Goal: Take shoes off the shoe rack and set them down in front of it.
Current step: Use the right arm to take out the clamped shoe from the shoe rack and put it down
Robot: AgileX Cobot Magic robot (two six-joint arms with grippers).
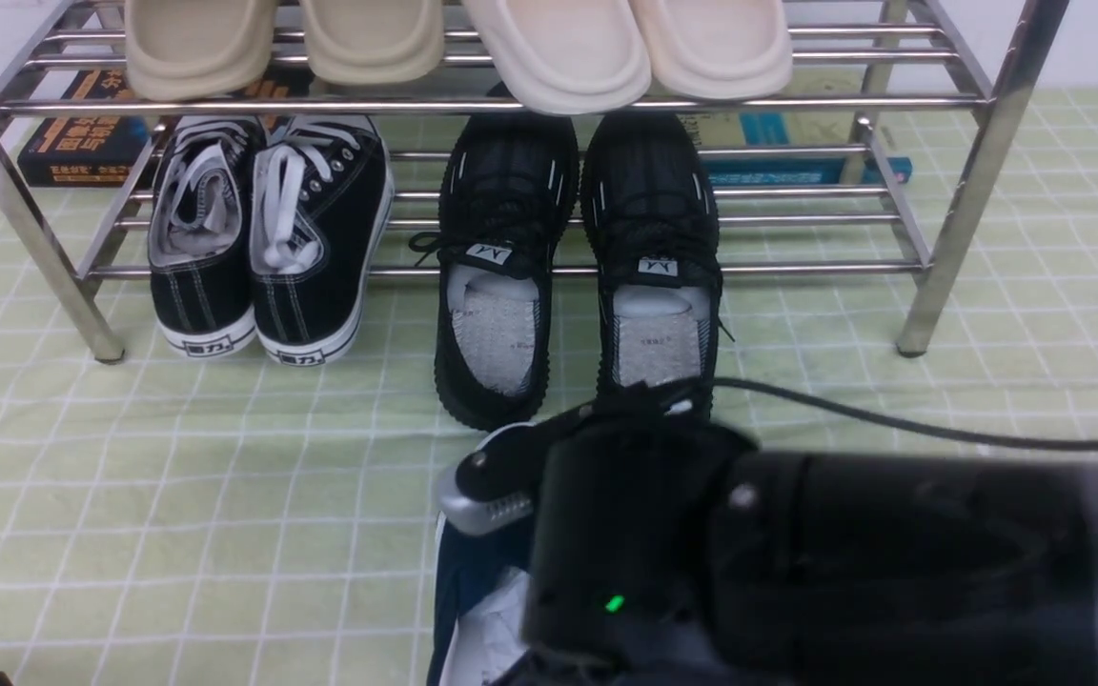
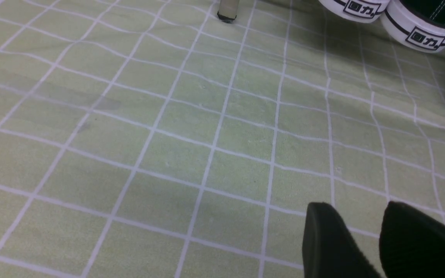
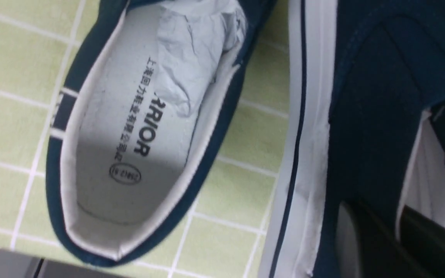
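Right gripper [image 3: 379, 210] pinches the side wall of one navy shoe [image 3: 369, 116]; its mate [image 3: 129, 135] lies just beside it on the cloth [image 3: 238, 193], in front of the rack [image 1: 949, 229]. Black pair [image 1: 578, 257] has toes on the lower shelf, heels on the cloth. Left gripper [image 2: 359, 210] hangs spread over the cloth

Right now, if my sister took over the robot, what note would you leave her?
The left tool is open, empty, above the cloth.
The right tool pinches one navy shoe by its side wall.
The other navy shoe lies on the cloth in front of the rack: done.
The knit pair has toes on the lower shelf, heels on the cloth.
Left: release the navy shoe, then pull the knit pair clear.
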